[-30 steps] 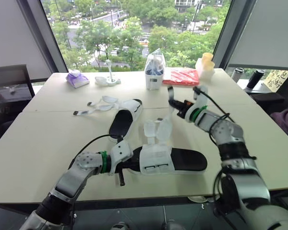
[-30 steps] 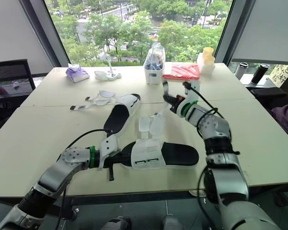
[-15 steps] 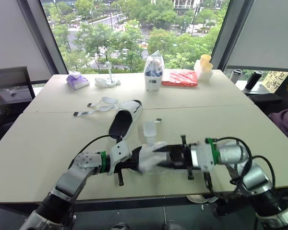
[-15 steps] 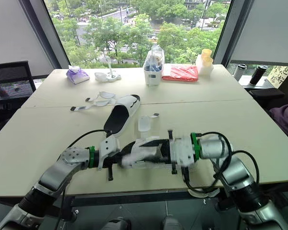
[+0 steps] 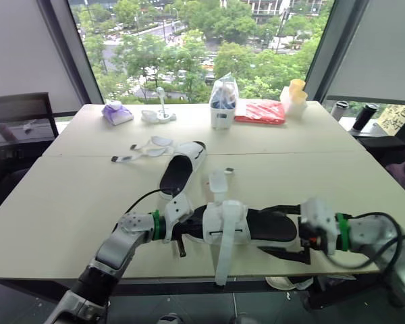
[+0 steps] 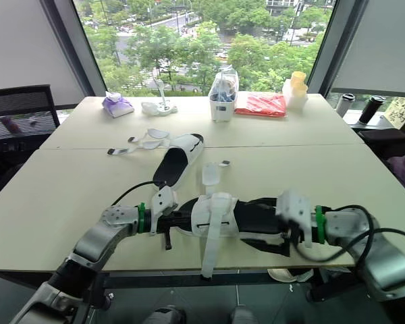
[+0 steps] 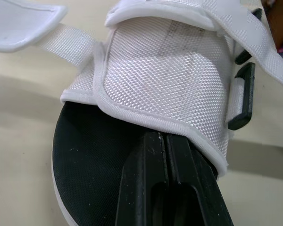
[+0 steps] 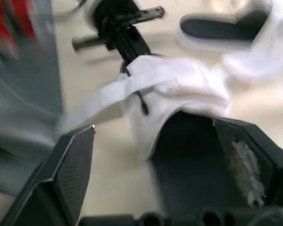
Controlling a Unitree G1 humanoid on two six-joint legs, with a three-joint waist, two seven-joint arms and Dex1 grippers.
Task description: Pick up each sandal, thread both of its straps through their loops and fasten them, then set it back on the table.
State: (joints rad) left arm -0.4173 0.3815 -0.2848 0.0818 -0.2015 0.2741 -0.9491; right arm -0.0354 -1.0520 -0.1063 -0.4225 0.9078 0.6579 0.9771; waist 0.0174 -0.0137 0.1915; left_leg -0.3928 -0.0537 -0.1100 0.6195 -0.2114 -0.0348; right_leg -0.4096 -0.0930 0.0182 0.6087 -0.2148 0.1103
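**At the table's front edge: sandal between both grippers**

Close to the front edge of the table [image 5: 67,202], lying crosswise with black insole up: near sandal [image 5: 256,226]; met at the toe end by left gripper [image 7: 162,139], jaws pressed together, lying on the insole with tips at the rim of the white upper; flanked at the heel by right gripper [image 5: 273,231], jaws spread wide, one on either side. Draped over the upper and hanging past the table edge: one strap [image 5: 224,256]; flipped away toward the table's middle: other strap [image 5: 218,182]. Farther back, well apart from right gripper: second sandal [image 5: 179,169], straps loose.
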